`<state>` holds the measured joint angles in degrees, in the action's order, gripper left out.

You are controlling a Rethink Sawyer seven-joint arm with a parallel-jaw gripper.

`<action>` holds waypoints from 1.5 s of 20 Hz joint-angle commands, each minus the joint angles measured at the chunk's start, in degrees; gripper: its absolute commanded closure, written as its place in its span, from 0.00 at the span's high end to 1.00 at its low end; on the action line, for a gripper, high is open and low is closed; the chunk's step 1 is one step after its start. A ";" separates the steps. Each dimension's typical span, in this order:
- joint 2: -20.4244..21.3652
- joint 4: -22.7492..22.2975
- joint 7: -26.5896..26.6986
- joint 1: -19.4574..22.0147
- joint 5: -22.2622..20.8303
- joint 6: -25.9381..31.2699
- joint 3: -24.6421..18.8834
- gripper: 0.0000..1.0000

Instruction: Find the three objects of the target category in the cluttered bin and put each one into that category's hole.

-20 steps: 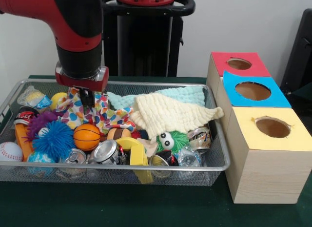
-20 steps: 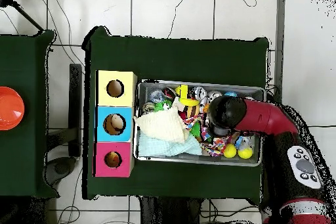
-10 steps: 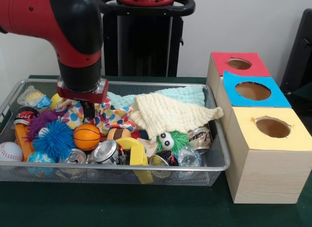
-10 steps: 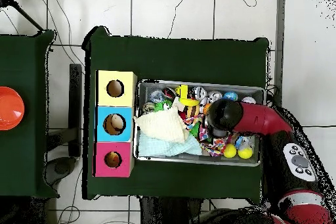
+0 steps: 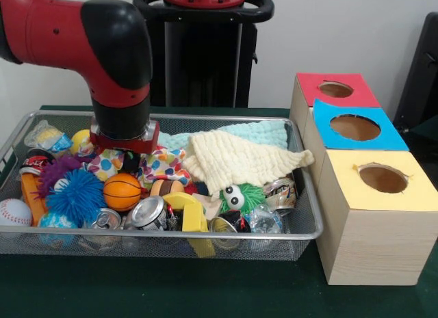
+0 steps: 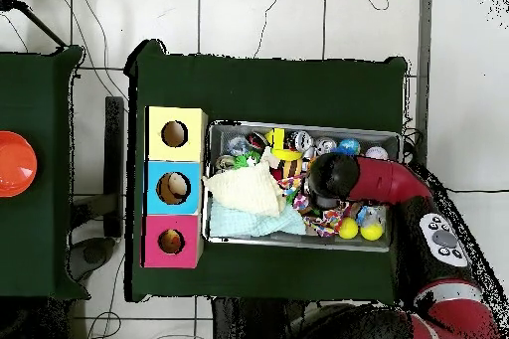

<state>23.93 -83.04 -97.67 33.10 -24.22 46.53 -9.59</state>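
A dark green table (image 5: 226, 290) carries a wire-mesh bin (image 5: 301, 230) and, just beside it, a row of three wooden boxes with round holes in their tops.

The gripper (image 5: 127, 154) is down in the bin, pressed into the polka-dot cloth (image 5: 164, 165). The wrist housing and the folds of fabric hide its tip, so whether it is apart, together or clamped on the cloth cannot be told from either view. In the overhead view the arm (image 6: 383, 181) lies across the bin and covers that spot as well.

The gripper's position suggests the target category is cloth, and the spotted piece directly under it looks like the one it is pressing on. That piece is bunched and has no clear long axis. The cream waffle cloth (image 5: 239, 159) is draped just beside it, toward the boxes, with its long side running along the bin toward them. A pale mint cloth (image 5: 263, 132) lies beneath and behind the cream one.

Around these lie an orange mini basketball (image 5: 122, 191), a blue spiky ball (image 5: 74, 196), a baseball (image 5: 14, 213), crushed cans (image 5: 149, 213) and a green googly-eyed toy (image 5: 241, 195).

The red-topped box (image 5: 335, 89), blue-topped box (image 5: 356, 126) and yellow-topped box (image 5: 384, 178) stand beyond the bin's end, past the cream cloth, so any carry crosses the bin lengthwise. Which hole takes cloth cannot be told.
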 commanded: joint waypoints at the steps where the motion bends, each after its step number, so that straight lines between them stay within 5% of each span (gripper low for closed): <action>1: -3.39 1.17 4.43 0.39 -1.98 -5.99 -5.92 0.00; 30: -5.27 -1.64 -7.99 -7.48 2.10 -9.93 -1.42 0.00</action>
<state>22.48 -83.00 -97.67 27.73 -24.27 42.21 -7.61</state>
